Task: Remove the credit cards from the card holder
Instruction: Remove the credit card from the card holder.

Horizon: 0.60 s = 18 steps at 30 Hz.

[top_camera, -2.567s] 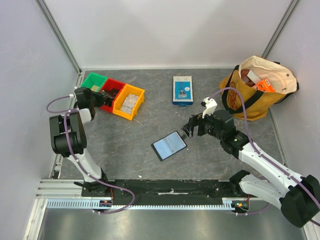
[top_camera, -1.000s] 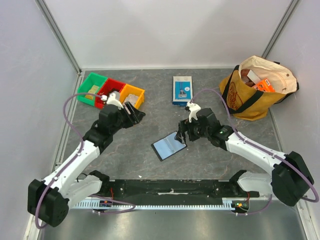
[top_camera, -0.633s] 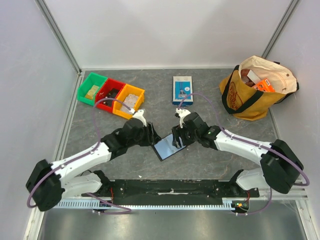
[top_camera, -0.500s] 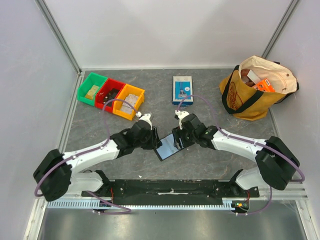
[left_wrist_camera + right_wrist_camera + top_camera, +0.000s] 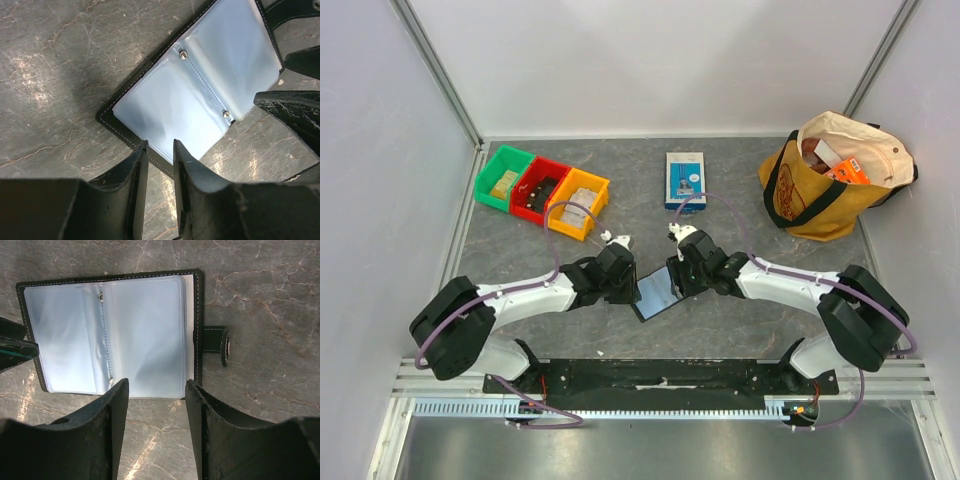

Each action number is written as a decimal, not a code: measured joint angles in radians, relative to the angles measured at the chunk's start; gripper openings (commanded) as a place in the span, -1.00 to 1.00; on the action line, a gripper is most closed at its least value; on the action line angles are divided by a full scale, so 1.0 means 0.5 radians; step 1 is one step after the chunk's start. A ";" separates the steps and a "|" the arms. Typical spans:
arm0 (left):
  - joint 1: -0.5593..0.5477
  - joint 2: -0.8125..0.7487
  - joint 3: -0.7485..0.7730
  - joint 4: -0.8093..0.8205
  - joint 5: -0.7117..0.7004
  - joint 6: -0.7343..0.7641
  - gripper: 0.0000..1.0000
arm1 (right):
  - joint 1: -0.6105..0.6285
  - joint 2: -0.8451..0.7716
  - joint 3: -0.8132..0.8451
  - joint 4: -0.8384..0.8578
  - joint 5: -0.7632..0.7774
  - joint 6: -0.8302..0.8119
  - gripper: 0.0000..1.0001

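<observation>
The card holder [image 5: 658, 292] lies open and flat on the table, black-rimmed with pale blue pockets [image 5: 200, 95] [image 5: 125, 335]. No credit cards can be made out in the pockets. My left gripper [image 5: 628, 283] sits at the holder's left edge. In the left wrist view its tips [image 5: 160, 145] hang just over the stitched rim, a narrow gap between them with nothing in it. My right gripper [image 5: 682, 272] is at the holder's right side. Its jaws [image 5: 157, 384] stand wider apart, just short of the right page's edge, empty.
A snap tab [image 5: 220, 343] sticks out from the holder's right rim. Green [image 5: 505, 177], red [image 5: 542, 189] and yellow [image 5: 578, 203] bins stand at the back left. A blue-and-white box [image 5: 685, 180] is at the back centre, a yellow bag [image 5: 835, 175] at the back right.
Both arms have swung in from the sides and come down to the holder. The right jaws have narrowed, the left opened slightly. The holder has stayed in place.
</observation>
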 measured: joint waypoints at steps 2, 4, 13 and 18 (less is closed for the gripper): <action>-0.004 0.020 0.000 -0.002 0.000 0.000 -0.36 | 0.005 0.004 -0.007 0.008 -0.002 0.005 0.08; -0.005 0.031 0.000 -0.009 0.001 0.000 -0.36 | 0.005 0.008 -0.013 0.011 -0.003 0.008 0.08; -0.006 0.085 0.000 -0.029 0.002 0.000 -0.40 | 0.014 0.053 -0.034 0.042 -0.003 0.017 -0.20; -0.006 0.099 0.000 -0.022 0.002 0.001 -0.43 | 0.018 0.053 -0.034 0.059 -0.037 0.021 -0.38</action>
